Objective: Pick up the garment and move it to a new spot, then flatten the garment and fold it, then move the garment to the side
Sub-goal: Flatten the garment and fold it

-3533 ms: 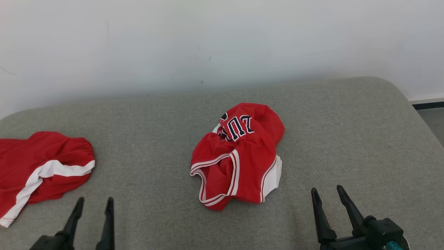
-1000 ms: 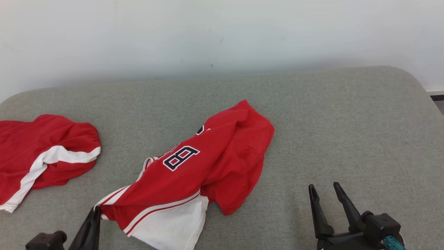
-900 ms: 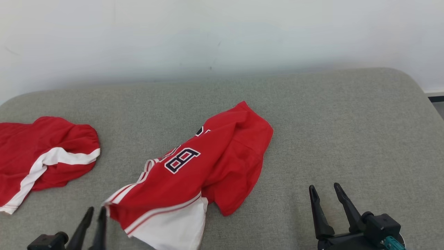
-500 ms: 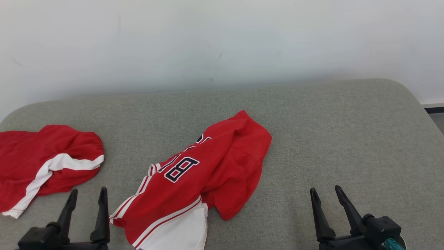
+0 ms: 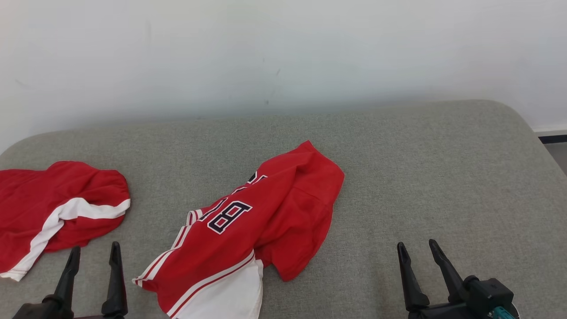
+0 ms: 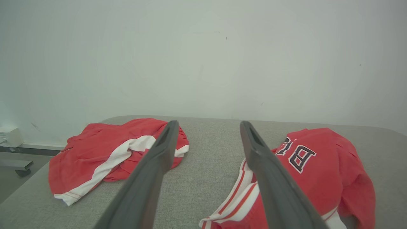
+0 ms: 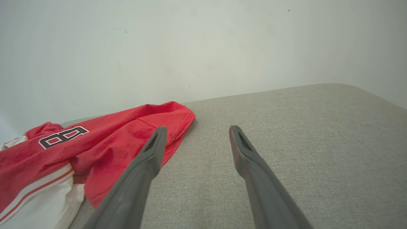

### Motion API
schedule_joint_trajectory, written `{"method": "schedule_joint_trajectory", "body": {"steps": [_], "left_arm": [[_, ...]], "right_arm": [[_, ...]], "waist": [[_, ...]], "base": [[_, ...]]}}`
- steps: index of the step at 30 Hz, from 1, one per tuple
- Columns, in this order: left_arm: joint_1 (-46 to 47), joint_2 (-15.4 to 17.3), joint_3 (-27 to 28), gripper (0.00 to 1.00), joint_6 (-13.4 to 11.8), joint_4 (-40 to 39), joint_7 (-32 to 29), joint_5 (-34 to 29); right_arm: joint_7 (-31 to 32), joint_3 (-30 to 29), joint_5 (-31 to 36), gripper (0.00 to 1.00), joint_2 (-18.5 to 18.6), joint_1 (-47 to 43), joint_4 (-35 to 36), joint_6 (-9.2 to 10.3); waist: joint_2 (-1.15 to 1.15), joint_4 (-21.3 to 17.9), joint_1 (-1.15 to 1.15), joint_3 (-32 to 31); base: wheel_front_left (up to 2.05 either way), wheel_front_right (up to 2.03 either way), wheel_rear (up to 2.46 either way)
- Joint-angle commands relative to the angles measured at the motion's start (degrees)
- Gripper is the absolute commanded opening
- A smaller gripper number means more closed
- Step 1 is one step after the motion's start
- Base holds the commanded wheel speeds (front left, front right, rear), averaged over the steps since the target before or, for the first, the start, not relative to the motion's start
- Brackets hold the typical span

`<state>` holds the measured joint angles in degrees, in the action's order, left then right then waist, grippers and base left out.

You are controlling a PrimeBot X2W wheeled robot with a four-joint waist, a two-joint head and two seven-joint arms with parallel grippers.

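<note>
Far left of the garment [image 6: 321, 171], the left wrist view catches a wheel [image 6: 21, 172].

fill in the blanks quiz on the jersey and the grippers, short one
1. The left gripper is ___ and holds nothing.
2. By the robot's sides, the other garment lies to the ___ of the jersey.
3. The jersey's end nearest the robot is ___ in colour.

Missing words: open; left; white
</note>
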<state>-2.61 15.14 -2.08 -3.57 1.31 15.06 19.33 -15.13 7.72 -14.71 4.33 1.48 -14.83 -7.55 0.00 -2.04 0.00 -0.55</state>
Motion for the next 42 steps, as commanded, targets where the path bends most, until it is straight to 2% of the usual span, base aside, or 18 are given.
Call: {"method": "schedule_joint_trajectory", "body": {"steps": [1,11,22,27,33,42], "left_arm": [[-0.57,-0.42,0.78,1.0,0.68,0.06,0.16,-0.94],[-0.7,-3.09,4.57,1.0,6.08,1.13,0.16,-4.37],[1.19,-5.25,4.97,1.0,8.77,1.97,0.16,-7.37],[2.46,-5.99,4.42,1.0,9.58,2.37,0.16,-8.3],[4.71,-7.08,3.16,1.0,10.49,2.9,0.16,-9.01],[7.66,-8.32,0.8,1.0,10.97,4.09,0.16,-9.3]], "right_arm": [[-0.03,-0.2,-0.01,1.0,-0.07,-0.46,0.01,0.13],[-0.03,-0.6,-0.17,1.0,-0.34,-0.35,-0.98,0.13],[0.79,2.09,-0.75,1.0,1.35,5.24,-5.48,0.13],[2.35,4.36,-1.48,1.0,2.17,10.99,-10.37,0.13],[3.45,6.85,-2.94,1.0,2.58,19.93,-19.84,0.13],[2.83,8.24,-5.61,1.0,2.94,28.48,-33.57,0.13]], "waist": [[0.0,-0.02,0.0,0.05],[0.0,0.23,0.0,0.01],[0.0,1.97,0.0,0.58],[0.0,3.71,0.0,1.55],[0.0,6.88,0.0,4.25],[0.0,10.73,0.0,7.2]], "base": [[0.0,0.0,0.0],[0.0,0.0,0.0],[0.0,0.0,0.0],[0.0,0.0,0.0],[0.0,0.0,0.0],[0.0,0.0,0.0]]}}
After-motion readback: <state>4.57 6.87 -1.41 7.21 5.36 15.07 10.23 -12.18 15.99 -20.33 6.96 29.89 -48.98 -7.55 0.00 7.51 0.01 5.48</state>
